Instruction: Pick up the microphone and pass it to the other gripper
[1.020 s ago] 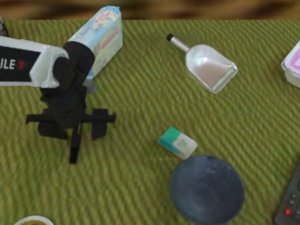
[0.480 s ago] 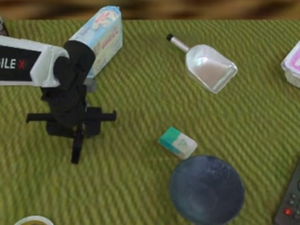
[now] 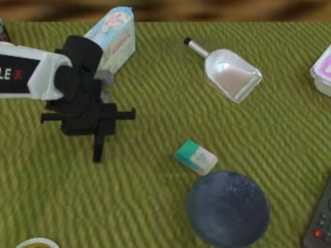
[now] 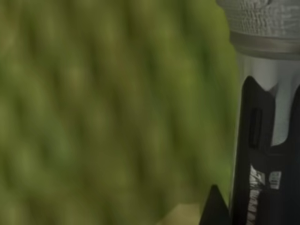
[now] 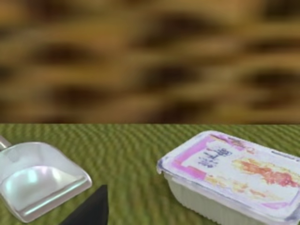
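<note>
The microphone is held upright-ish in my left gripper [image 3: 97,120], which is shut on it over the left half of the green cloth. Its black handle [image 3: 97,149] sticks out below the gripper in the top view, and a bit of its grey head [image 3: 106,78] shows above. The left wrist view shows the grey mesh head [image 4: 265,18] and the silver and black stick [image 4: 262,140] close up. The left arm has white lettered casing. My right arm is outside the top view; only a black bit of my right gripper [image 5: 92,212] shows in the right wrist view.
A white and blue carton [image 3: 113,39] lies just behind the left gripper. The clear scoop [image 3: 231,72] lies at the back, a teal and white box [image 3: 195,156] and a dark bowl [image 3: 227,207] in the middle. A remote [image 3: 320,222] and a sealed tray [image 5: 234,173] are at the right edge.
My left gripper has moved to the right and towards the back with the microphone shut in it. Nothing else has moved.
</note>
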